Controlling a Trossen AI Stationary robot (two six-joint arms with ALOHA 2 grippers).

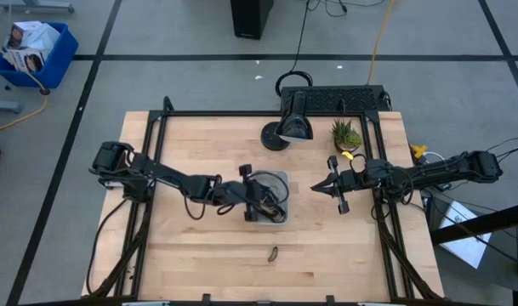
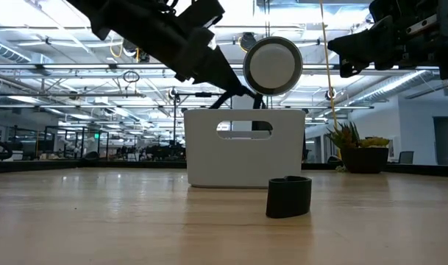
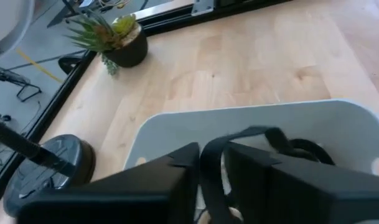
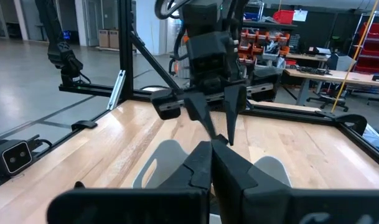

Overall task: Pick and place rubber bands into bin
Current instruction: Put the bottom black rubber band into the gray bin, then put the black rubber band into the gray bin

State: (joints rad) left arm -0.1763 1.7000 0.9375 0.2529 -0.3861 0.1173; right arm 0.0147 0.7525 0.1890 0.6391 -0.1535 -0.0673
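Note:
A small whitish bin (image 1: 281, 177) with handle cut-outs (image 2: 242, 131) stands at the table's middle, with dark rubber bands (image 1: 277, 212) in it. My left gripper (image 1: 270, 206) hangs over the bin, shut on a dark rubber band (image 3: 251, 132). It also shows in the right wrist view (image 4: 221, 138), fingers pointing down. Another dark rubber band (image 1: 273, 252) stands on its edge on the bare table nearer the front, as the low view (image 2: 288, 197) also shows. My right gripper (image 1: 316, 189) is shut and empty, held above the table right of the bin. My left gripper pinches the dark rubber band between its two fingers, at one stretch of the loop (image 3: 206, 171). The fingers point down from above into the bin. The rest of the band arcs out beyond the fingertips (image 3: 270, 132) and drops slack toward the bin's inside.
A lamp with a round base (image 1: 275, 137) and a potted plant (image 1: 346, 133) stand at the table's far side. Black frame rails (image 1: 241, 113) run along the table's edges. A blue crate (image 1: 37, 51) is on the floor beyond the table. Bare wood lies in front of the bin.

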